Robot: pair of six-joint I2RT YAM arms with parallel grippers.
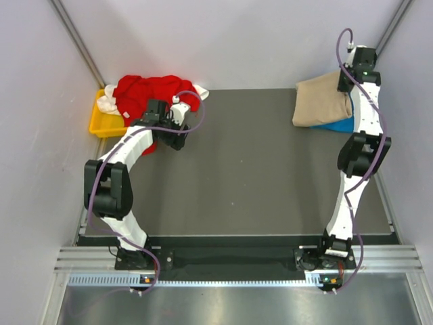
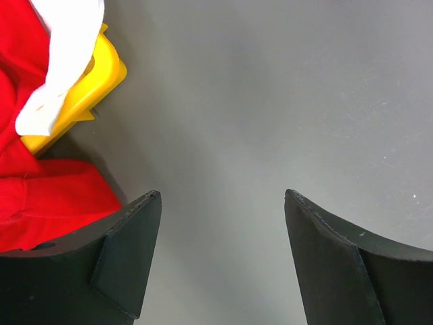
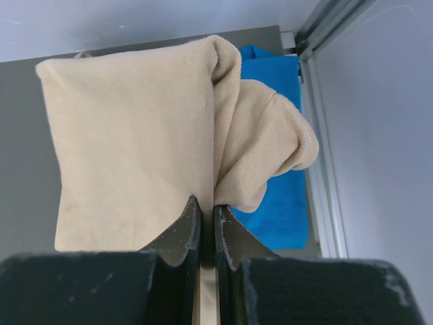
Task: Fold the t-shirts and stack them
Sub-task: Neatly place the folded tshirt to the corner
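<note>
A folded beige t-shirt (image 1: 322, 103) lies on a folded blue t-shirt (image 1: 339, 125) at the far right of the table. My right gripper (image 3: 208, 206) is shut on a fold of the beige shirt (image 3: 135, 135); the blue shirt (image 3: 284, 196) shows beneath it. A crumpled red t-shirt (image 1: 145, 93) and a white t-shirt (image 1: 108, 103) lie heaped over a yellow tray (image 1: 103, 123) at the far left. My left gripper (image 2: 223, 200) is open and empty over bare mat, just right of the red shirt (image 2: 47, 203) and the white one (image 2: 64, 61).
The yellow tray (image 2: 101, 81) sits at the mat's far left edge. Grey walls enclose the table on three sides, and a metal rail (image 3: 318, 169) runs along the right edge by the blue shirt. The dark mat (image 1: 237, 183) covers the table.
</note>
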